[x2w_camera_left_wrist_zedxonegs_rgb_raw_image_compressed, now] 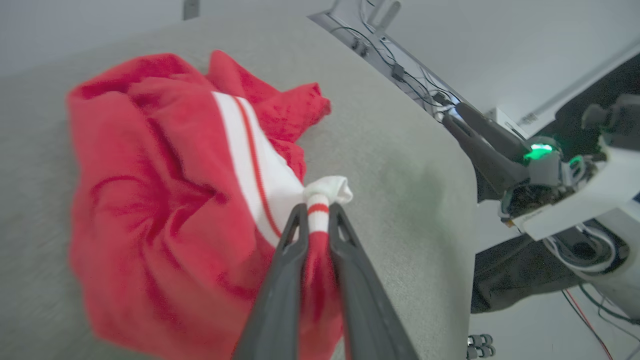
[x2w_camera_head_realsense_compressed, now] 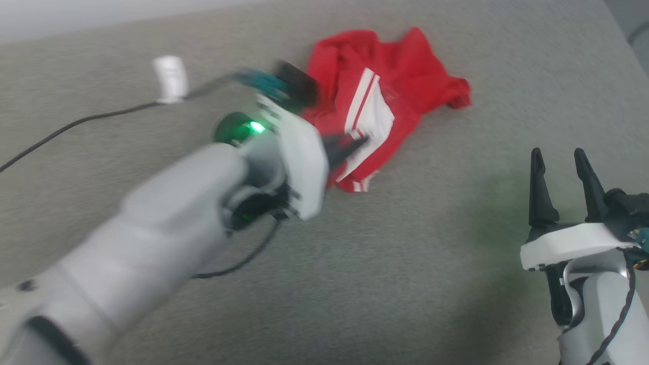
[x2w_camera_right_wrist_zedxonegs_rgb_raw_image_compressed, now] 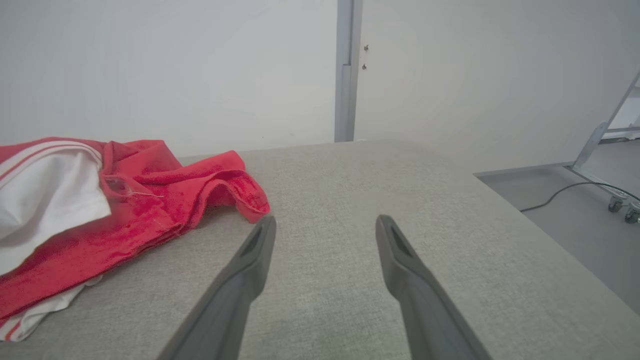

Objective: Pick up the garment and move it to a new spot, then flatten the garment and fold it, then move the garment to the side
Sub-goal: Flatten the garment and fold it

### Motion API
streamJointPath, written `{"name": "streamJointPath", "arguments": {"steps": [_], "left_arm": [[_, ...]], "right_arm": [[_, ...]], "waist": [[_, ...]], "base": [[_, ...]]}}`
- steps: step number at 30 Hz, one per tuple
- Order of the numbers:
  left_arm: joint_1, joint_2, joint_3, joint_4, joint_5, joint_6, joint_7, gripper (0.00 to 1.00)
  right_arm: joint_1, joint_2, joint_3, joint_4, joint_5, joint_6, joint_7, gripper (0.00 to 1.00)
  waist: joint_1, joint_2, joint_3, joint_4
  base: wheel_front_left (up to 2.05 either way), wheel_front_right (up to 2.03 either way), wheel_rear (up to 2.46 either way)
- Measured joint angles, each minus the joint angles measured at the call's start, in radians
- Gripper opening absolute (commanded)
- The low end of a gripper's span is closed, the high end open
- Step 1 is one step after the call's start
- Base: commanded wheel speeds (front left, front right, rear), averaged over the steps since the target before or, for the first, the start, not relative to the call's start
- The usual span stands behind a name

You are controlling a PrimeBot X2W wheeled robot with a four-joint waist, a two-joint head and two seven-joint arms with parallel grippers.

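The garment [x2w_camera_head_realsense_compressed: 390, 96], a crumpled red jersey with white panels and striped trim, lies on the grey table toward the far middle. My left gripper [x2w_camera_head_realsense_compressed: 357, 143] reaches over its near edge. In the left wrist view the two dark fingers are pinched on a bunched fold of the garment [x2w_camera_left_wrist_zedxonegs_rgb_raw_image_compressed: 150, 200], with white and red-striped trim poking out between the tips of the left gripper [x2w_camera_left_wrist_zedxonegs_rgb_raw_image_compressed: 317, 212]. My right gripper [x2w_camera_head_realsense_compressed: 560, 162] stands open at the lower right, apart from the cloth. The right wrist view has the garment [x2w_camera_right_wrist_zedxonegs_rgb_raw_image_compressed: 150, 200] to the left of the open right gripper [x2w_camera_right_wrist_zedxonegs_rgb_raw_image_compressed: 325, 227].
The grey fabric-covered table [x2w_camera_head_realsense_compressed: 405, 263] spreads under everything. A black cable [x2w_camera_head_realsense_compressed: 76, 124] with a white tag runs from the left to my left gripper's camera. Past the table's right edge are the floor, a metal frame on castors [x2w_camera_right_wrist_zedxonegs_rgb_raw_image_compressed: 617, 200] and cables.
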Motion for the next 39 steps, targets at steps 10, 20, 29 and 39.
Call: {"name": "streamJointPath", "arguments": {"steps": [10,20,29,39], "left_arm": [[0.17,0.194,0.303,0.023,-0.414,0.001,-0.129,0.0],[0.27,0.181,0.369,0.39,-0.53,0.004,-0.14,0.0],[0.263,0.16,0.367,0.47,-0.478,0.003,-0.218,1.0],[0.328,0.197,0.316,0.318,-0.267,0.002,-0.457,1.0]], "right_arm": [[0.012,-0.018,0.019,0.003,-0.02,0.0,0.0,1.0],[0.014,-0.06,0.024,0.001,-0.022,0.0,0.0,1.0],[0.007,-0.117,0.084,0.003,-0.039,0.0,0.0,1.0],[-0.035,-0.255,0.302,0.064,-0.028,0.0,0.033,1.0]], "waist": [[0.0,0.0,-0.072,0.116],[0.0,0.0,-0.071,0.124],[0.0,0.0,-0.068,0.142],[0.0,0.0001,-0.096,0.228]], "base": [[0.0,0.0,0.0],[0.0,0.0,0.0],[0.0,0.0,0.0],[0.0,0.0,0.0]]}}
